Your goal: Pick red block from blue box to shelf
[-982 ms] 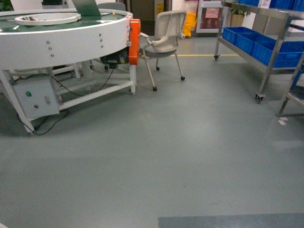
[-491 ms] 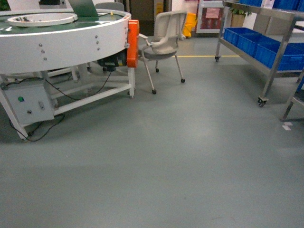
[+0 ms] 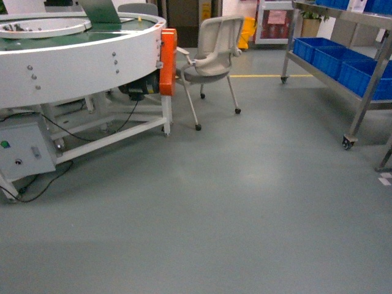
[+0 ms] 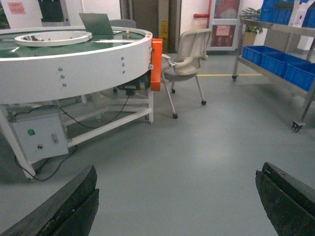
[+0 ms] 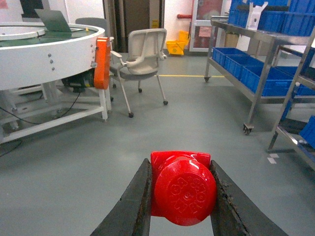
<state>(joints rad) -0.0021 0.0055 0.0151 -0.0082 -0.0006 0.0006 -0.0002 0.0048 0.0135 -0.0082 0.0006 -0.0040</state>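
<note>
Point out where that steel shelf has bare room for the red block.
Lower tier of the shelf is crowded with blue crates. Free strip: its front end past the nearest crate, beside the castor upright. Top tier is partly visible. Right pincer holds the red block.

Even, bright overhead light is seen throughout, soft shadows are cast under the round table (image 3: 73, 55), faint glare lies mid-floor, and mild softness is shown toward frame edges.

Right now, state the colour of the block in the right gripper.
Glossy red block; the right wrist view shows it best.

shelf (image 3: 343, 58) cut off at right
</note>
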